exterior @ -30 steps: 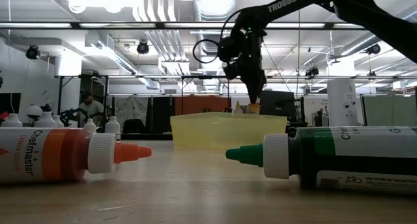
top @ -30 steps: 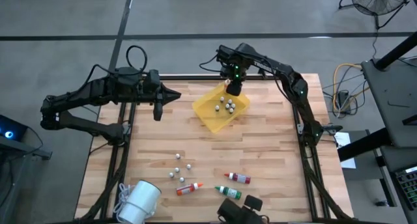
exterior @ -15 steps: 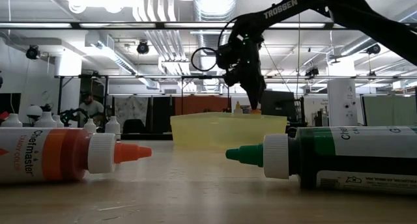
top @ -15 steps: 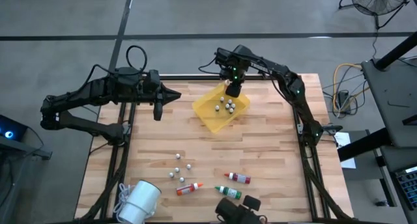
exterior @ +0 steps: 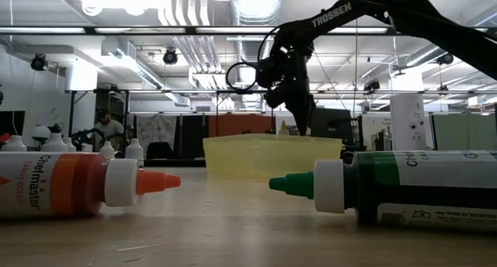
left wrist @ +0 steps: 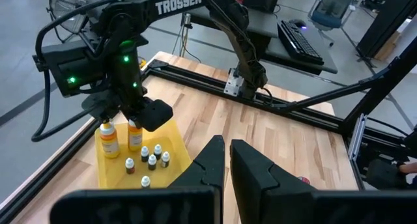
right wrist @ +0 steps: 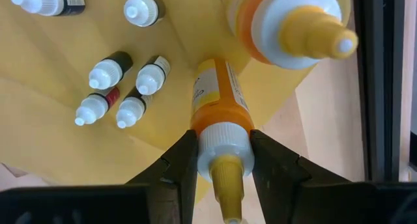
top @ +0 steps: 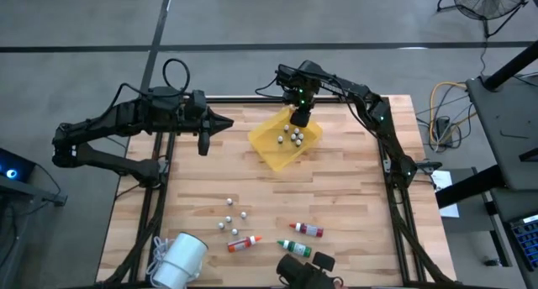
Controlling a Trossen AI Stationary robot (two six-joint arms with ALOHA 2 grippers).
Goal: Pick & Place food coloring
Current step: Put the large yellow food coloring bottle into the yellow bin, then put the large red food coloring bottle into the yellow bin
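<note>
My right gripper (top: 300, 117) hangs over the far corner of the yellow tray (top: 265, 148), shut on an orange food coloring bottle (right wrist: 218, 97) with a yellow pointed cap. A second yellow-capped bottle (right wrist: 287, 22) stands upright on its base in the tray beside it. Three more food coloring bottles lie on their sides near the table's front: an orange-capped one (top: 244, 244), a red one (top: 308, 230) and a green one (top: 296, 249). My left gripper (top: 227, 123) waits shut above the table's left part. My right gripper pinches the bottle's white collar (right wrist: 225, 140), just under the yellow tip, between its two fingers (right wrist: 179, 165). The fingers come from above, pointing down. The bottle hangs upright below them inside the tray; whether its base touches the tray floor I cannot tell.
Several small white-capped vials (right wrist: 120, 94) stand in the tray next to the held bottle. More small pale pieces (top: 231, 213) lie scattered on the wooden table. A white roll (top: 181, 260) and a dark camera mount (top: 307, 268) sit at the front edge.
My right gripper has gone down toward the tray with the bottle held upright. In the low view the bottle's orange body, seen above the tray's rim a second ago, has now sunk behind it.
</note>
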